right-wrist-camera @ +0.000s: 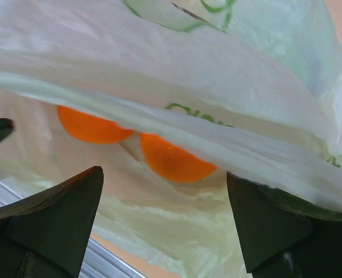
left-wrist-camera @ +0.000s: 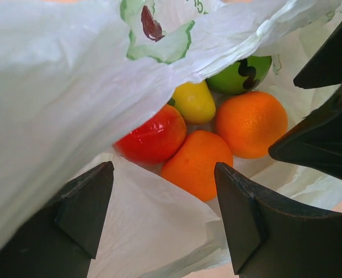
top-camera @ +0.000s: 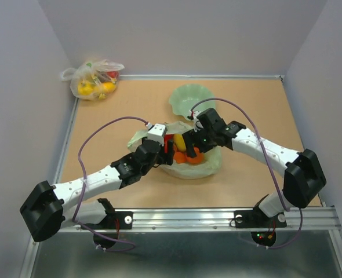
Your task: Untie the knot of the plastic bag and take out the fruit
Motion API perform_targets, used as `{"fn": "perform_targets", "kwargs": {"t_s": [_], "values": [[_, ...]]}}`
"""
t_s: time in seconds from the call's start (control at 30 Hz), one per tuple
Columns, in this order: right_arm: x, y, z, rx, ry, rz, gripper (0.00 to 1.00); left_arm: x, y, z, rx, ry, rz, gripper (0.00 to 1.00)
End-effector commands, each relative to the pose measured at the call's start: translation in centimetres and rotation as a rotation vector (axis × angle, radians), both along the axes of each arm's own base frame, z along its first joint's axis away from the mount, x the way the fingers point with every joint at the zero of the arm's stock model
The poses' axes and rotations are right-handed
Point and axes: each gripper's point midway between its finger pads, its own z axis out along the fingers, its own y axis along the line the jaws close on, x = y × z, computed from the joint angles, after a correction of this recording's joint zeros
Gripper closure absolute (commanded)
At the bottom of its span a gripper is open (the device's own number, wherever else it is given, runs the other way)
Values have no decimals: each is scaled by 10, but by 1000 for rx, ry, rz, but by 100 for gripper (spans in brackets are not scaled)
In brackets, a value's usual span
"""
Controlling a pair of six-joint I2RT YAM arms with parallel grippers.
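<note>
The pale green plastic bag (top-camera: 208,165) lies mid-table with its mouth open; no knot shows. Inside sits the fruit (top-camera: 184,149): a red one (left-wrist-camera: 153,136), two orange ones (left-wrist-camera: 197,165) (left-wrist-camera: 251,124), a yellow one (left-wrist-camera: 194,101) and a green one with dark marks (left-wrist-camera: 240,74). My left gripper (left-wrist-camera: 165,214) is open at the bag's left lip (top-camera: 164,146), with loose film lying between its fingers. My right gripper (right-wrist-camera: 165,220) is open at the right lip (top-camera: 195,143), and two oranges (right-wrist-camera: 174,159) show under a fold of film (right-wrist-camera: 159,124).
A green bowl (top-camera: 189,98) stands just behind the bag. A clear whitish bag (top-camera: 93,78) with yellow and red items lies at the back left corner. Grey walls enclose the table on three sides, and a metal rail (top-camera: 217,217) runs along the near edge.
</note>
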Motion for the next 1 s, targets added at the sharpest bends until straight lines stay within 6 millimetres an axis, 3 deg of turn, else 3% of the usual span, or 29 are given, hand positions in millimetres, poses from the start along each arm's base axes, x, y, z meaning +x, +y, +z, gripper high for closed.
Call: {"fn": "perform_targets", "kwargs": {"t_s": [0.0, 0.2, 0.37, 0.5, 0.53, 0.6, 0.63, 0.67, 0.73, 0.8, 0.83, 0.9, 0.97], "values": [[10, -7, -24, -33, -24, -72, 8, 3, 6, -8, 17, 8, 33, 19], [10, -3, -55, -11, -13, -89, 8, 3, 5, -21, 51, 43, 35, 19], [17, 7, -63, 34, -46, -73, 14, 5, 15, -32, 90, 82, 89, 19], [21, 22, -63, 81, -49, -29, 28, 10, 33, -40, 115, 121, 173, 21], [22, 25, -63, 86, -52, -21, 38, 10, 36, -43, 116, 131, 183, 21], [25, 37, -62, 102, -59, 12, 47, 11, 46, -46, 117, 151, 221, 21], [26, 41, -61, 103, -64, 30, 57, 14, 53, -46, 109, 158, 254, 21], [27, 54, -55, 125, -72, 62, 62, 13, 63, -47, 118, 162, 289, 21], [27, 68, -61, 131, -65, 100, 75, 17, 83, -49, 112, 183, 370, 21], [22, 98, -50, 177, -72, 169, 81, 19, 97, -46, 90, 187, 425, 21], [18, 108, -58, 173, -53, 197, 84, 22, 107, -44, 87, 184, 460, 21], [5, 137, -49, 208, -56, 268, 89, 20, 118, -36, 76, 172, 500, 21], [-5, 151, -47, 237, -32, 311, 90, 21, 129, -28, 67, 155, 543, 21]]}}
